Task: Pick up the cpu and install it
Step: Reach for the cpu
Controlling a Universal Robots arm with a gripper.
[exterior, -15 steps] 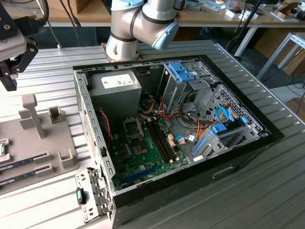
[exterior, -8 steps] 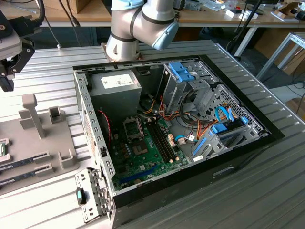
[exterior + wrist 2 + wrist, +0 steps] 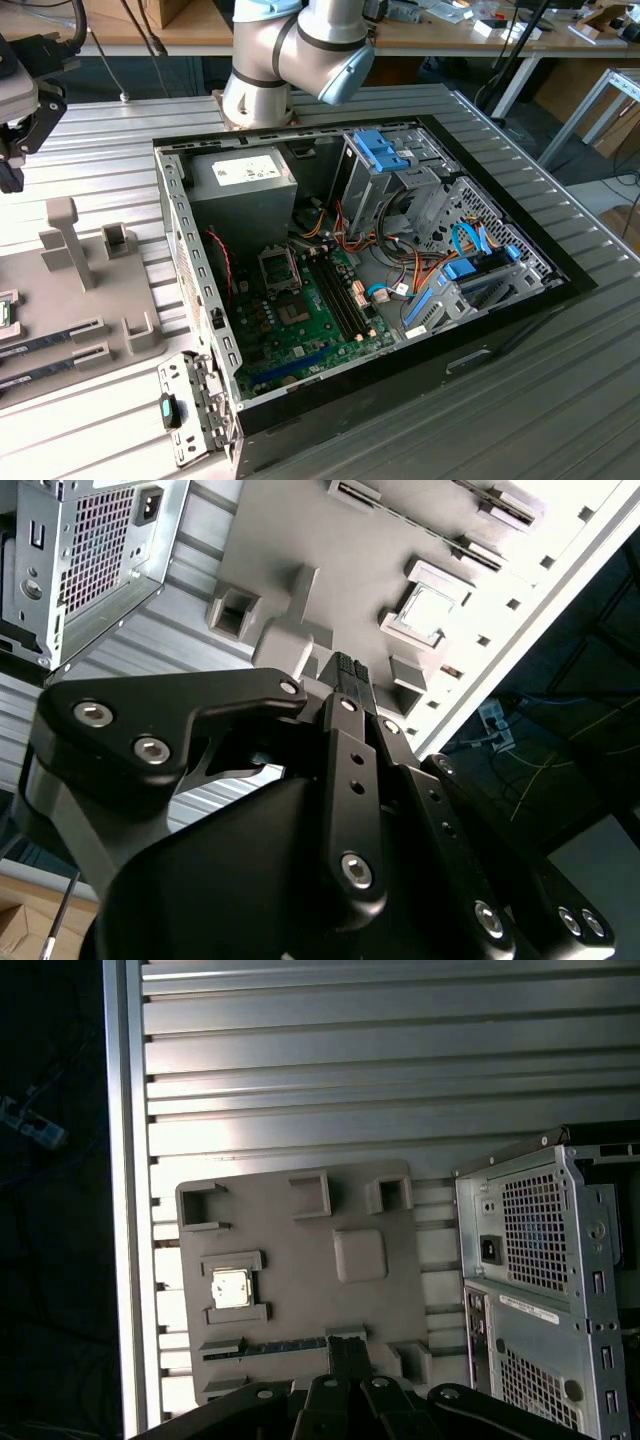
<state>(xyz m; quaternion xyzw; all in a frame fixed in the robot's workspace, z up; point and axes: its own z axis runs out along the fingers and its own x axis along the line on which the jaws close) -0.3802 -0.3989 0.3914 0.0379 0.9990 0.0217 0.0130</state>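
Small silver-grey square cpu [image 3: 231, 1288] lay unpicked in grey plastic tray [image 3: 300, 1250] on ribbed metal bench [image 3: 350, 1080]. Black gripper [image 3: 348, 670] hovered nearby, fingers [image 3: 358, 683] closed, empty. Installation not begun.

A ribbed metal table [image 3: 560, 400] carries three things. An open black computer case [image 3: 420, 385] lies on its side across the middle and the exterior view's right. A flat grey tray [image 3: 60, 300] lies at the exterior view's left. The robot arm's base [image 3: 250, 100] stands on the far side.
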